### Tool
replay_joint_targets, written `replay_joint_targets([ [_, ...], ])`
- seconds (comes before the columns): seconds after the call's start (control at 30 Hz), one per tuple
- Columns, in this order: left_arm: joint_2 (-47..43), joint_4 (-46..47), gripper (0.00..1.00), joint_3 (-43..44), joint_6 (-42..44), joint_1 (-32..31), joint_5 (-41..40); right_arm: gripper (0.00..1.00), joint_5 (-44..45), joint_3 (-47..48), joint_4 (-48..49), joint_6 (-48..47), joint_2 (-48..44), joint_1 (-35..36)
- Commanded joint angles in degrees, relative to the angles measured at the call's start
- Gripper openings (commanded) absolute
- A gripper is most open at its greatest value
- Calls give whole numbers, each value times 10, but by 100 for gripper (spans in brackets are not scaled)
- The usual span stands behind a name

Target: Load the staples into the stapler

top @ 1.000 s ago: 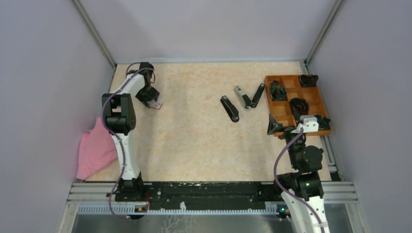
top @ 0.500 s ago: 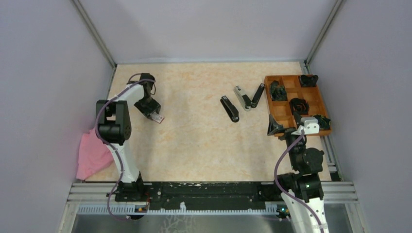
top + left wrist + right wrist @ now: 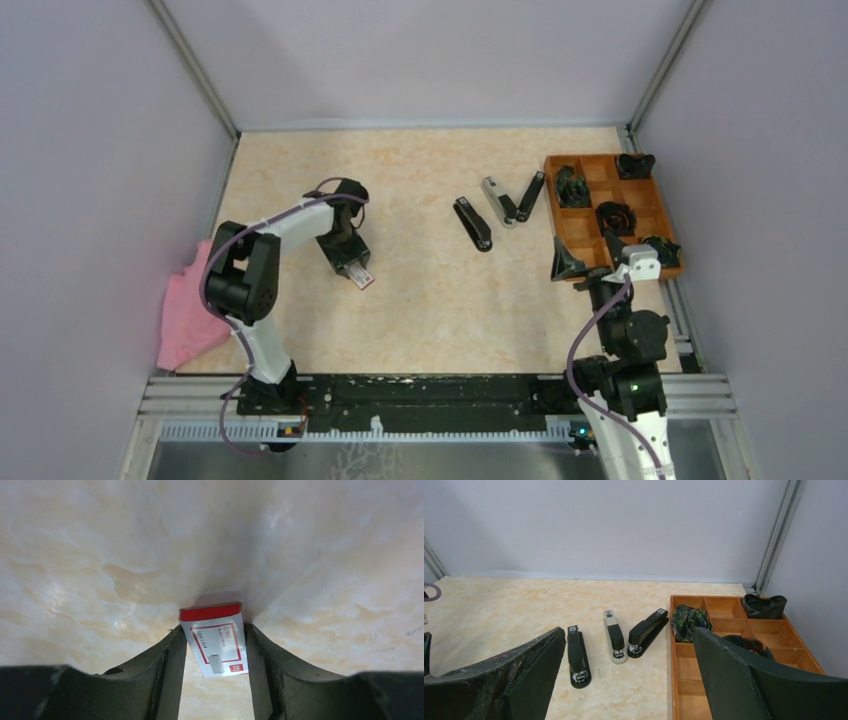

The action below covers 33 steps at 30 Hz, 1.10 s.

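The box (image 3: 215,640) looks glossy card, the fingers (image 3: 165,675) matt, the table (image 3: 300,555) smooth.

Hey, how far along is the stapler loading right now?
Done: nothing loaded yet. In hand: the left fingers grip the red-and-white box over the table. Left: everything else; the three staplers lie far from both arms, and the right fingers stand open, empty.

The left arm (image 3: 285,222) bends at the elbow and reaches forward and to the right. Its end effector (image 3: 215,640) points down, with both fingers pressed on a small red-and-white box (image 3: 211,613). The right arm (image 3: 632,335) is folded up close to its base. Its end effector (image 3: 629,645) is wide open.
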Motion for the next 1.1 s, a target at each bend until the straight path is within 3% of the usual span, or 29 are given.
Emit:
replay_joint_targets([
  [0.0,16,-6,53,-39,-47,-40,57,99,-7,0,27,8,-13,6],
  [0.23,-2,-6,67,-39,-72,-80,55,99,-7,-1,28,8,-21,13],
  [0.57,51,30,70,34,-78,-125,55,99,-8,-1,27,9,-27,23],
  [0.8,92,78,71,99,-31,-139,60,99,-11,-2,27,9,-21,26],
  [1.07,-25,148,76,27,27,-137,44,99,-53,6,23,13,25,34],
])
